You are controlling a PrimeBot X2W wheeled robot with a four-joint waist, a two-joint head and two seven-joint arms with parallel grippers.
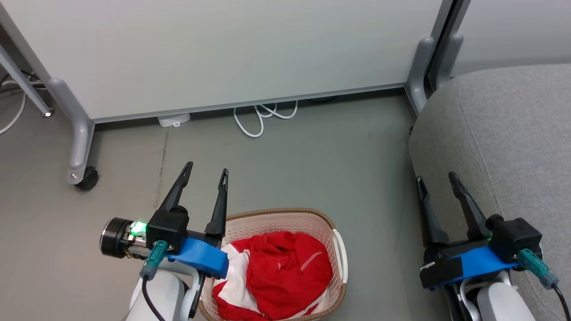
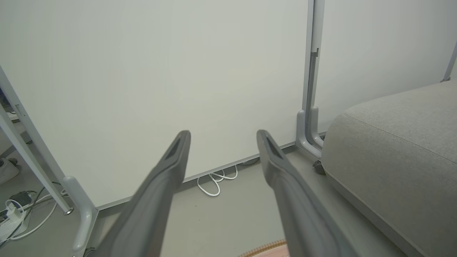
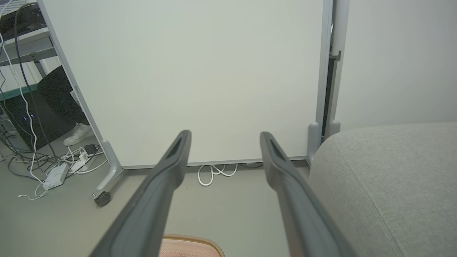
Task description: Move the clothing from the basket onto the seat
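Red clothing (image 1: pixel 276 276) with white panels lies bunched in the cream basket (image 1: pixel 285 218), which stands on the floor at the bottom centre of the head view. Its brown rim also shows as basket (image 2: pixel 264 248) and basket (image 3: pixel 192 244). The grey seat (image 1: pixel 504 142) fills the right side, seen too as seat (image 2: pixel 392 157) and seat (image 3: pixel 385 185). My left gripper (image 1: pixel 207 171) hovers open over the basket's left rim, fingers pointing at the wall. My right gripper (image 1: pixel 437 180) stands open at the seat's left edge. Both left gripper (image 2: pixel 223 137) and right gripper (image 3: pixel 225 137) are empty.
A white partition panel (image 1: pixel 223 53) on grey castor legs (image 1: pixel 82 147) closes the far side. A white cable (image 1: pixel 261 118) loops under it. More cables and a power strip (image 3: pixel 53 175) lie at left, beside a person's white shoe (image 3: pixel 76 134). Bare grey floor (image 1: pixel 312 165) lies between basket and panel.
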